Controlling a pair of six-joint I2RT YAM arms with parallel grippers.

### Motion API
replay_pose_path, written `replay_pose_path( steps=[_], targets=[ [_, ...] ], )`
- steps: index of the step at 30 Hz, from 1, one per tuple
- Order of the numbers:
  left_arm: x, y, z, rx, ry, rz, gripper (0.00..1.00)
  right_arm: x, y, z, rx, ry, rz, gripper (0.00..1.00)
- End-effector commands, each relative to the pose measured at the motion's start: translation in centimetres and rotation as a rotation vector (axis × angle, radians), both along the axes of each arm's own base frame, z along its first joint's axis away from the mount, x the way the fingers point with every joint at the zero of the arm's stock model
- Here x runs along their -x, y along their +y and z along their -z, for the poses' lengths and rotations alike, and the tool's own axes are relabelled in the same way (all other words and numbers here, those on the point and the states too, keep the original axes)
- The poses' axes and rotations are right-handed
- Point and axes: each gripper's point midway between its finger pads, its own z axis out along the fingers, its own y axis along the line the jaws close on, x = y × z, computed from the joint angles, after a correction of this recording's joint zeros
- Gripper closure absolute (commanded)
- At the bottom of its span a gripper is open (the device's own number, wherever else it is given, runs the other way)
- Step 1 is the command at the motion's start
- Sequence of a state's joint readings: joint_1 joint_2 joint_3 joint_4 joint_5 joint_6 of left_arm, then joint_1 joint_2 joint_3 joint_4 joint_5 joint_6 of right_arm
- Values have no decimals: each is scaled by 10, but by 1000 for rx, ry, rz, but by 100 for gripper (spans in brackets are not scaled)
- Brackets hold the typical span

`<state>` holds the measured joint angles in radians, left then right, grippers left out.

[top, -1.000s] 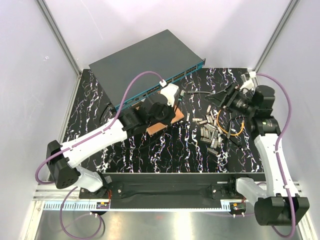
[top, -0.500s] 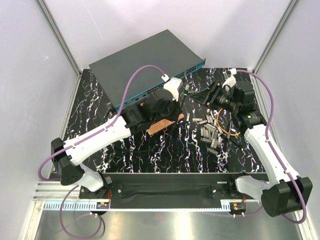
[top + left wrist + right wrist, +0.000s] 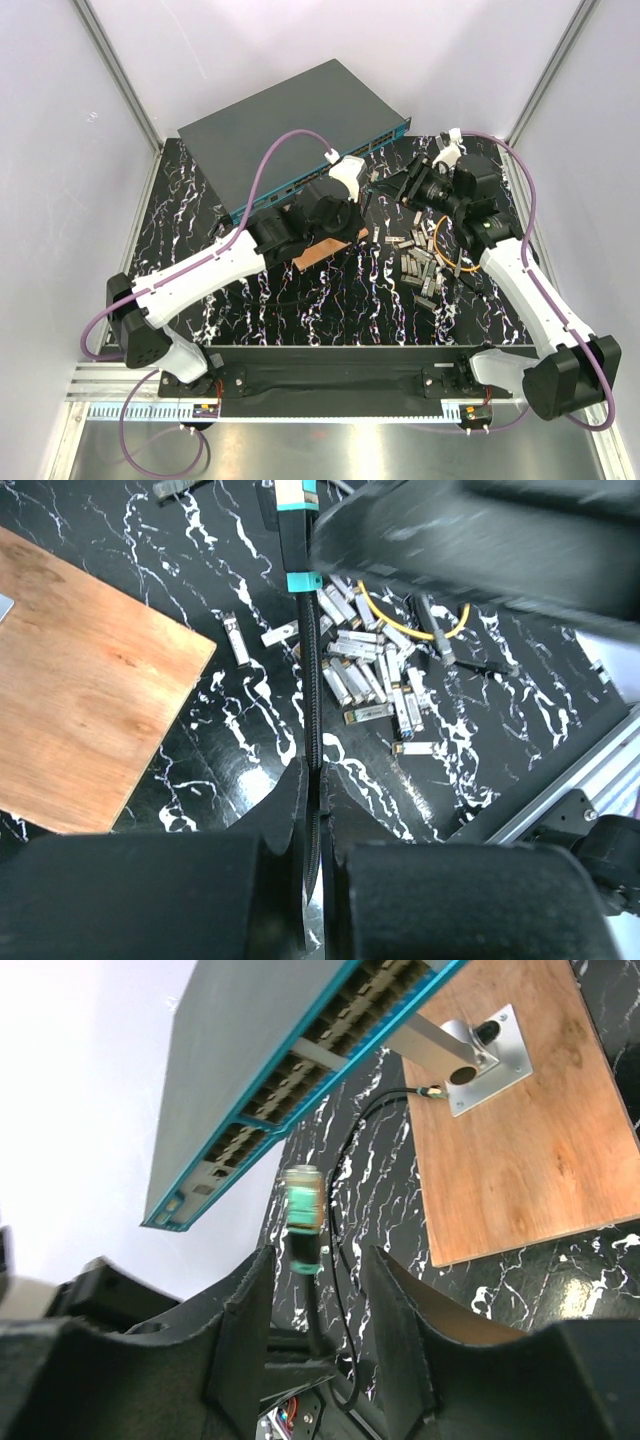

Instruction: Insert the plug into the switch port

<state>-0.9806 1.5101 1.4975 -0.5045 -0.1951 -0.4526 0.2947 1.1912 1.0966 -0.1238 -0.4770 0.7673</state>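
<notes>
Pinching a black cable (image 3: 311,700) with the left gripper (image 3: 313,780), closed narrow on it, some way behind the teal band of the plug (image 3: 303,1215). Carrying the plug in the air above the black marbled table (image 3: 330,290), pointing its tip toward the teal front edge of the switch (image 3: 290,125) but apart from it, not yet inside any port. Bracketing the plug with the right gripper (image 3: 317,1257), one finger on each side, spread wide enough to show a gap beside the plug, so not clamping it. Seeing the switch at the far side of the table, turned at an angle, with its row of ports facing both grippers. Seeing also a wooden board (image 3: 80,690) just beside that front edge, carrying a small metal bracket (image 3: 485,1055). Finding near the right arm a heap of small metal modules (image 3: 365,675) and a yellow cable (image 3: 455,630) on the table
</notes>
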Motion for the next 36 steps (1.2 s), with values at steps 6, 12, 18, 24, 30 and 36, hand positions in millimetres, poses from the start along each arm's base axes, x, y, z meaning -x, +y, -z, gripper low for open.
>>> replay_pose_path(
  steps=[6, 12, 18, 24, 30, 36],
  targets=[
    [-5, -12, -35, 99, -41, -2, 100, -4, 7, -19, -12, -57, 14, 58],
    [-6, -13, -39, 108, -47, -9, 100, 0, 13, -16, -13, -52, -6, 62],
    [-6, -17, -38, 114, -33, -6, 100, 1, 14, -13, -11, -51, -11, 66],
    [-4, -19, -36, 115, -23, 8, 100, -2, 13, -16, 8, -74, -3, 96],
    [11, -13, -51, 95, -51, 145, 49, 10, 13, -17, 86, -141, -75, 100],
    [31, 44, -101, 123, -96, 329, 34, 45, 9, -6, 261, -201, -253, 100]
  ],
)
